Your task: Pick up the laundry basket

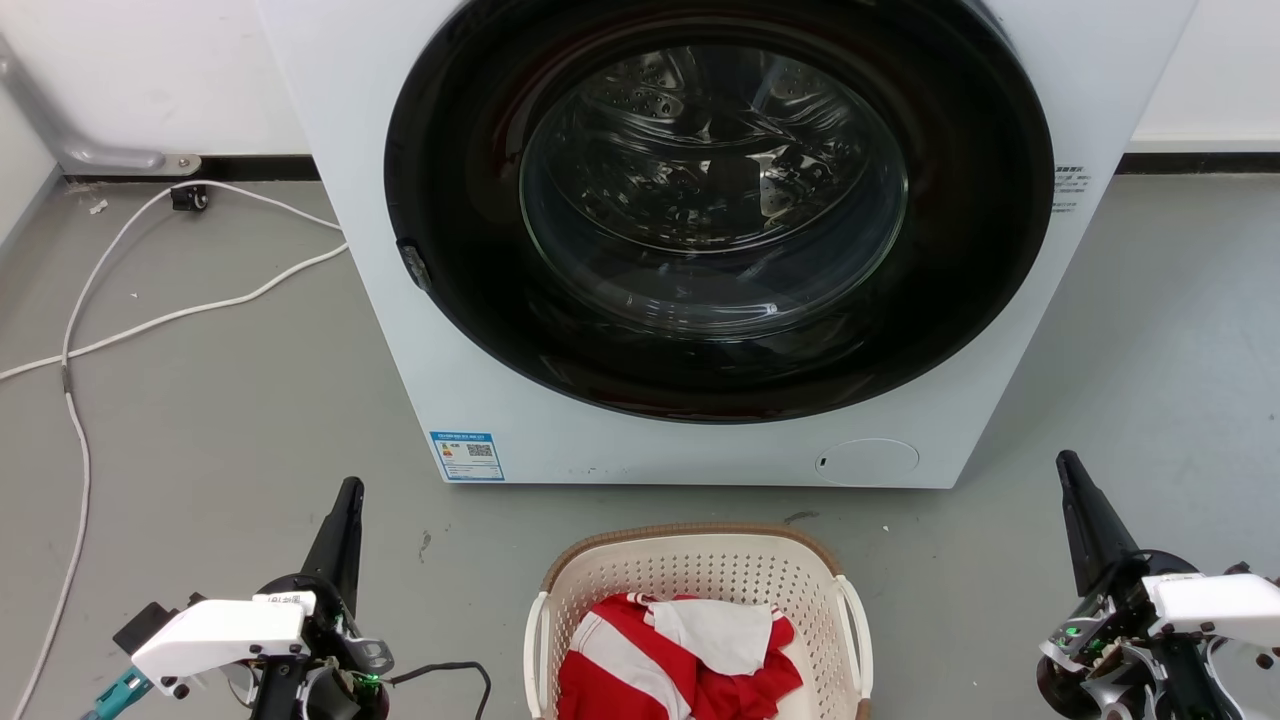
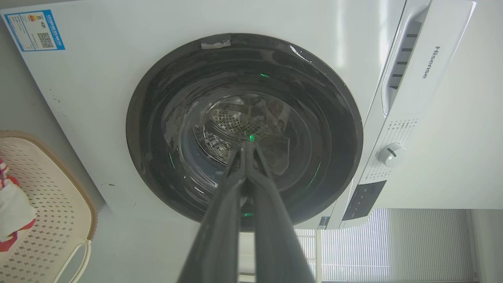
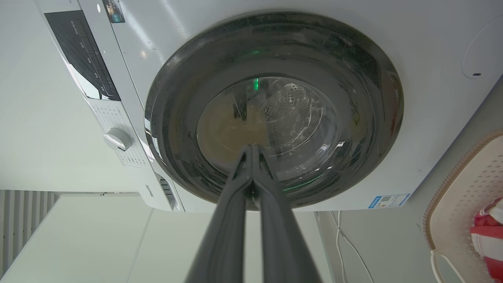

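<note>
**Grey floor [image 1: 250, 420], laundry basket [image 1: 690, 533] not yet touched**

Your left gripper [image 2: 245, 146] has its two dark fingers pressed together, with no gap and nothing between them. Your right gripper [image 3: 252, 147] is the same: closed and empty. In the head view both point up toward the Hisense washing machine [image 1: 700, 455], one at each lower corner, well apart from each other.

Between them, just in front of the machine, the laundry basket sits upright on the floor with a red-and-white garment [image 1: 640, 670] inside. Its white side handles [image 1: 858, 635] face outward, one toward each arm, and neither gripper touches them.

By my reading, you are at the very start and the reach has not begun. The next move likely calls for parting both pairs of fingers and bringing each arm inward and down. You would then close on a handle on each side so the lift stays level.
</note>
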### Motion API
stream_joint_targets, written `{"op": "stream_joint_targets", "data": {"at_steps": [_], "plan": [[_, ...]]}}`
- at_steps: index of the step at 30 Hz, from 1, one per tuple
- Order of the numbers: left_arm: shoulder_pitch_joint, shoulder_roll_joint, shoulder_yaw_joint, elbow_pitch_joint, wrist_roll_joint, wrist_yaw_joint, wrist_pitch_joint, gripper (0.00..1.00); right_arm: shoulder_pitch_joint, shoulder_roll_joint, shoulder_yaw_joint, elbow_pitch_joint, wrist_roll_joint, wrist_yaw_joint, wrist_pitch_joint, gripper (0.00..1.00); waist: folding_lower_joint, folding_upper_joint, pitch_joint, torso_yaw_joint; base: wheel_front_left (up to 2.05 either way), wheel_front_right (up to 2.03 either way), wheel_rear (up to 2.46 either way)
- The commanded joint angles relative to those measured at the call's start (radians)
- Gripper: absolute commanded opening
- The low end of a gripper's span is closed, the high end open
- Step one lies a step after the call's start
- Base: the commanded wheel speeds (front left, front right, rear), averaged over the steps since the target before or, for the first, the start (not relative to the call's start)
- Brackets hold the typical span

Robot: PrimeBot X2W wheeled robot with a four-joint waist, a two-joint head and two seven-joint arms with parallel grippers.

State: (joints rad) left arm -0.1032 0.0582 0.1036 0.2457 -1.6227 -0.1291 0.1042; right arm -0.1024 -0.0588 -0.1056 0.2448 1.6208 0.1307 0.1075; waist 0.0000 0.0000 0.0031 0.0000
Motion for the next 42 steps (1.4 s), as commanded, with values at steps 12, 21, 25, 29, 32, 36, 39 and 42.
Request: {"op": "stream_joint_targets", "data": {"at_steps": [12, 21, 25, 29, 32, 36, 39, 42], "plan": [[-0.011, -0.002, 0.005, 0.001, 0.005, -0.003, 0.006, 0.00, -0.012, 0.005, -0.003, 0.001, -0.004, 0.000, 0.005, 0.00, 0.0000, 0.0000, 0.000, 0.000, 0.00, 0.00, 0.00], [0.003, -0.003, 0.002, 0.007, 0.001, 0.000, 0.003, 1.00, 0.004, 0.002, -0.001, 0.006, -0.001, 0.000, 0.003, 1.00, 0.0000, 0.0000, 0.000, 0.000, 0.00, 0.00, 0.00], [0.023, -0.007, -0.003, 0.016, 0.012, 0.000, -0.008, 1.00, 0.023, 0.004, 0.008, 0.018, -0.010, 0.000, -0.008, 1.00, 0.0000, 0.0000, 0.000, 0.000, 0.00, 0.00, 0.00], [0.032, -0.007, -0.006, -0.002, 0.029, 0.000, -0.029, 1.00, 0.028, 0.004, 0.019, 0.007, -0.027, 0.000, -0.029, 1.00, 0.0000, 0.0000, 0.001, 0.000, 0.00, 0.00, 0.00], [0.038, -0.007, -0.009, -0.017, 0.033, 0.000, -0.043, 1.00, 0.031, 0.004, 0.026, 0.002, -0.042, 0.000, -0.044, 1.00, 0.0000, 0.0000, 0.001, -0.001, 0.00, 0.00, 0.00], [0.048, -0.007, -0.011, -0.033, 0.040, 0.000, -0.062, 1.00, 0.032, 0.004, 0.025, -0.005, -0.084, 0.000, -0.063, 1.00, 0.0000, 0.0000, 0.001, -0.001, 0.00, 0.00, 0.00], [0.055, -0.007, -0.006, -0.034, 0.047, 0.000, -0.076, 1.00, 0.031, 0.005, 0.023, -0.013, -0.122, 0.000, -0.076, 1.00, 0.0000, 0.0000, 0.002, -0.001, 0.00, 0.00, 0.00], [0.056, -0.007, 0.012, -0.027, 0.077, 0.000, -0.088, 1.00, 0.029, 0.005, 0.024, -0.026, -0.170, 0.000, -0.089, 1.00, 0.0000, 0.0000, 0.002, -0.001, 0.00, 0.00, 0.00]]}}
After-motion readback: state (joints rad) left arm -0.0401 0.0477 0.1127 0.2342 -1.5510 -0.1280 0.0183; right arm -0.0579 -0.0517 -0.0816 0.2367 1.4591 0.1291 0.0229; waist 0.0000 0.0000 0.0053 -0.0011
